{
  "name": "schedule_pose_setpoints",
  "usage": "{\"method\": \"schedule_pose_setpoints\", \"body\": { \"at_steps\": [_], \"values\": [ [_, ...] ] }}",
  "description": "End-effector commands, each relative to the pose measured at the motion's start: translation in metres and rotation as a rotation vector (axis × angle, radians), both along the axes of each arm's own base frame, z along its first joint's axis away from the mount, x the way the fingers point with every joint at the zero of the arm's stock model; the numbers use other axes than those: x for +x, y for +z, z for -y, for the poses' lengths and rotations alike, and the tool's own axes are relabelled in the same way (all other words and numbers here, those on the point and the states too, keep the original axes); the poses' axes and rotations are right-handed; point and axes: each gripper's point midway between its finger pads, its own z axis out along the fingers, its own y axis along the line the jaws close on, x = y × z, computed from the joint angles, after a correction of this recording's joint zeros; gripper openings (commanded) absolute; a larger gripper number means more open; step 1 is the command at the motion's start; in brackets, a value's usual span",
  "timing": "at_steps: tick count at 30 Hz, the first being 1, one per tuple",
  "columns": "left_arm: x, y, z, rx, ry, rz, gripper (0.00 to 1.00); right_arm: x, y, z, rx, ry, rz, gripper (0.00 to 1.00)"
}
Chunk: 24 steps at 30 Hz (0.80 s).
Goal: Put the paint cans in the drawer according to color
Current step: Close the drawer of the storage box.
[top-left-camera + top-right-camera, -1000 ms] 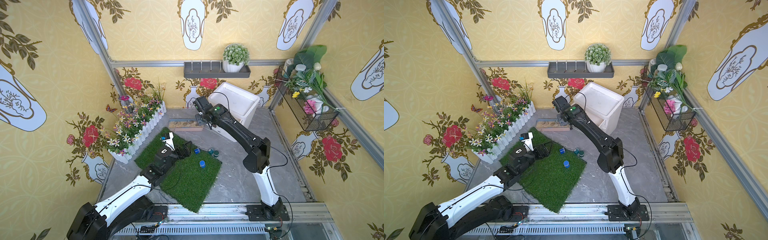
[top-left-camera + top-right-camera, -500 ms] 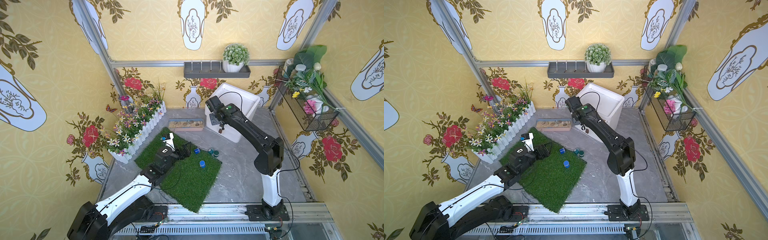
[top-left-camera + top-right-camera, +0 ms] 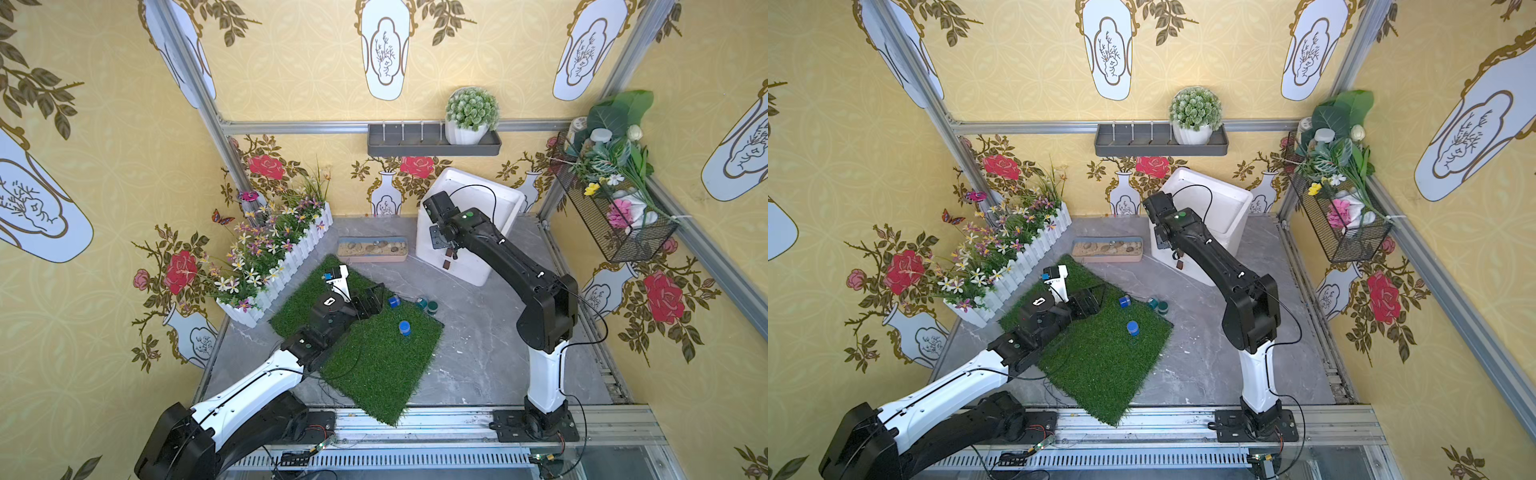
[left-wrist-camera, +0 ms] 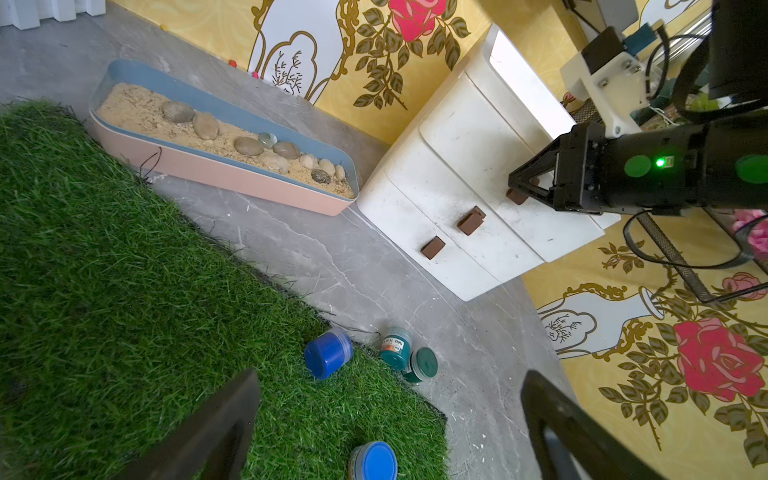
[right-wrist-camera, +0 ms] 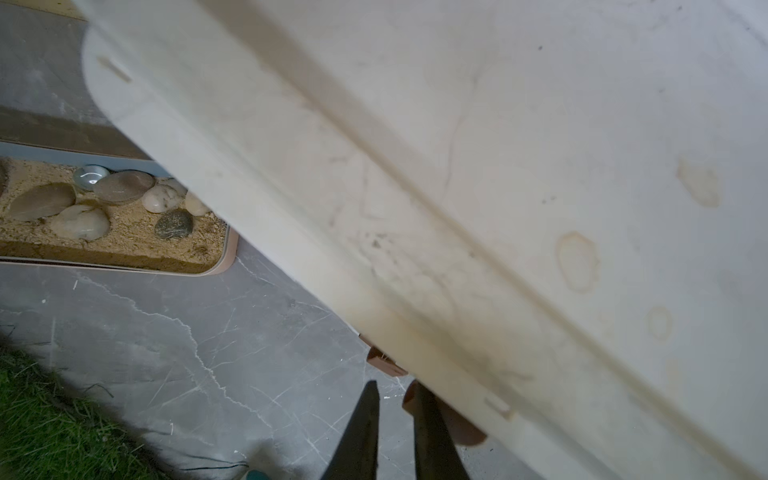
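Left tool (image 3: 371,300): jaws wide apart, well above grass mat (image 3: 374,361), facing nearest blue can (image 3: 394,301); poised to pick, I judge.
Paint cans: 2nd blue can (image 3: 404,327) on mat; 2 teal cans (image 4: 423,363) touching, on surface (image 3: 478,340); all outside drawers.
Right tool (image 4: 517,188): slightly open, tips at top handle (image 4: 515,196) of drawer chest (image 4: 457,145); likely working that drawer.

left arm (image 3: 249,384) stretched out, jaws spread wide; right arm (image 3: 500,254) reaching forward, jaws slightly open
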Motion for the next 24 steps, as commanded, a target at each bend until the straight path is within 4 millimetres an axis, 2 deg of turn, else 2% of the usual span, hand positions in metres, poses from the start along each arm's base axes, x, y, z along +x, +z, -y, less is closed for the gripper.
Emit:
{"method": "schedule_pose_setpoints", "body": {
  "at_steps": [1, 6, 11, 13, 17, 20, 24],
  "values": [
    [0.0, 0.004, 0.004, -0.022, -0.021, 0.017, 1.0, -0.007, 0.0, 0.014, -0.04, -0.039, -0.014, 0.21],
    [-0.001, 0.007, 0.013, -0.048, -0.062, 0.033, 1.0, -0.014, 0.007, 0.01, 0.001, -0.009, -0.001, 0.32],
    [-0.001, 0.016, 0.033, -0.099, -0.157, 0.069, 1.0, -0.038, 0.033, -0.026, 0.092, 0.144, 0.063, 0.43],
    [0.0, 0.018, 0.043, -0.111, -0.197, 0.067, 1.0, -0.049, 0.04, -0.031, 0.097, 0.166, 0.079, 0.44],
    [0.003, 0.014, 0.057, -0.117, -0.249, 0.042, 1.0, -0.068, 0.037, -0.018, 0.127, 0.135, 0.069, 0.42],
    [0.005, 0.008, 0.061, -0.124, -0.254, 0.025, 1.0, -0.075, 0.017, -0.001, 0.118, 0.096, 0.023, 0.38],
    [0.008, 0.005, 0.064, -0.129, -0.26, 0.014, 1.0, -0.074, -0.005, 0.025, 0.054, 0.022, -0.024, 0.35]
  ]
}}
